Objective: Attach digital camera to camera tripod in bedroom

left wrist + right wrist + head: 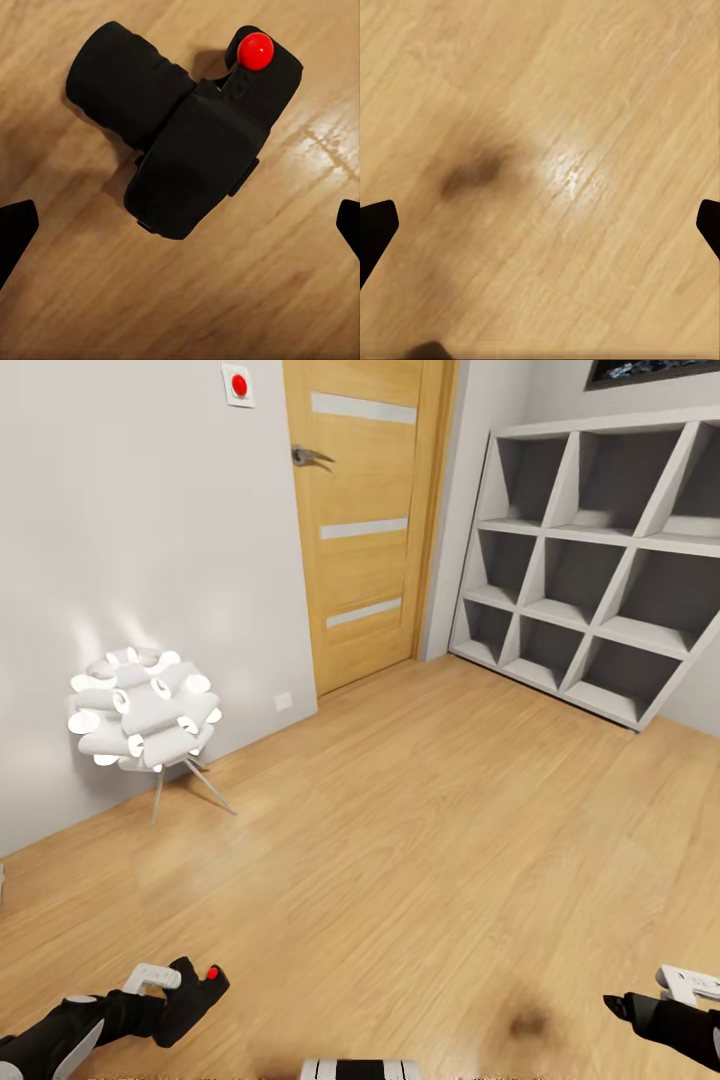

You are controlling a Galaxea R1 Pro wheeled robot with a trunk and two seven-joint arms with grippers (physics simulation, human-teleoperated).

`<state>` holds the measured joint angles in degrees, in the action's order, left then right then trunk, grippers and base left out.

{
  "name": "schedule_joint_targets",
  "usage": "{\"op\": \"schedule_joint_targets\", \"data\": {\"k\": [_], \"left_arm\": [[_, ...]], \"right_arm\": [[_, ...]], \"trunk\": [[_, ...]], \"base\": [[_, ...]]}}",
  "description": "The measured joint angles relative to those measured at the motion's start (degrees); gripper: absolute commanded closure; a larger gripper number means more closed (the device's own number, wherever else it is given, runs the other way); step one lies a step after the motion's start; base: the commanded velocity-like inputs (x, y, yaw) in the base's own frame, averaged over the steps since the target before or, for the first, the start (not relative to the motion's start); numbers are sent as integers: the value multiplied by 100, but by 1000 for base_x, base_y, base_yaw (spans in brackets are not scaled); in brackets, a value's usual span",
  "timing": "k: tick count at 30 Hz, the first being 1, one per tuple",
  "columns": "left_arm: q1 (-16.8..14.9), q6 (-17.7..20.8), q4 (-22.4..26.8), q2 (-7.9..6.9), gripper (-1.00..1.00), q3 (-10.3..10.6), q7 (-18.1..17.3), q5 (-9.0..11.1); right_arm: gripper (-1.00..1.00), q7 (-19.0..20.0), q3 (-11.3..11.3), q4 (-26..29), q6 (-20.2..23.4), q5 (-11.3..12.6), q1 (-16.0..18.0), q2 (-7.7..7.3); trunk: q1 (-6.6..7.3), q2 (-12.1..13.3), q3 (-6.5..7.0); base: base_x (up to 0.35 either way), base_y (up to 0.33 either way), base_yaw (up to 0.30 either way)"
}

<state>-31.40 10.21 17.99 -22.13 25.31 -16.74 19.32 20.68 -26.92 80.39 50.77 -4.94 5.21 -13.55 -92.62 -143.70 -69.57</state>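
Observation:
The digital camera (192, 997), black with a stubby lens and a red button on top, is at the bottom left of the head view, right at the tip of my left gripper (165, 985). In the left wrist view the camera (191, 127) sits over the wood floor, ahead of my left gripper (182, 225). That gripper's dark fingertips (16, 229) stand wide apart and clear of the camera. My right gripper (540, 225) is open over bare floor and also shows at the bottom right (618, 1006). The camera tripod is out of view.
A white lamp (143, 710) of clustered tubes on thin legs stands by the left wall. Beyond it are a closed wooden door (365, 510) and a grey cube shelf (600, 560) at the right. Light wood plank floor (420, 830) lies open in between.

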Motion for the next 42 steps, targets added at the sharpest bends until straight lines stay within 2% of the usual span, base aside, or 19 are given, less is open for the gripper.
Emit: {"op": "schedule_joint_targets", "data": {"k": [5,10,14,18,22,23,24,28,33,38,42], "left_arm": [[-191,49,1,0,-100,-1,-4,-68],[-336,172,-1,20,-100,-23,-55,-280],[-384,433,-5,8,-100,-76,-61,-342],[-417,642,-4,-8,-100,-123,101,-380],[-462,601,18,11,-100,-129,239,-426],[-500,431,34,18,-100,-135,279,-425],[-540,-80,46,32,-100,-159,353,-406],[-564,-848,7,30,-100,-208,660,-419],[-544,-1096,-2,-5,-100,-199,800,-469],[-525,-1279,-7,-31,-100,-206,866,-669],[-485,-1514,-10,-83,-100,-219,867,-742]], "right_arm": [[-100,10,0,-33,-5,-9,-4,15],[-100,14,0,-60,-18,-27,-8,50],[-100,15,0,-68,-22,-33,-12,87],[-100,15,0,-58,-31,-43,-14,113],[-100,6,9,-9,-26,-47,-14,120],[-100,3,12,25,-5,-43,-9,121],[-100,2,15,163,23,-19,18,122],[-100,7,15,486,63,12,59,125],[-100,9,40,625,79,29,93,139],[-100,10,207,747,98,41,252,231],[-100,16,282,1019,382,117,437,306]], "trunk": [[-13,-7,-111],[-13,-7,-112],[-13,-7,-112],[-13,-7,-111],[-13,-7,-112],[-13,-7,-111],[-12,-7,-111],[-13,-7,-112],[-13,-7,-112],[-13,-7,-112],[-13,-7,-112]], "base": [[0,0,0],[0,0,0],[0,0,0],[0,0,0],[0,0,0],[0,0,0],[0,0,0],[0,0,0],[0,0,0],[0,0,0],[0,0,0]]}}
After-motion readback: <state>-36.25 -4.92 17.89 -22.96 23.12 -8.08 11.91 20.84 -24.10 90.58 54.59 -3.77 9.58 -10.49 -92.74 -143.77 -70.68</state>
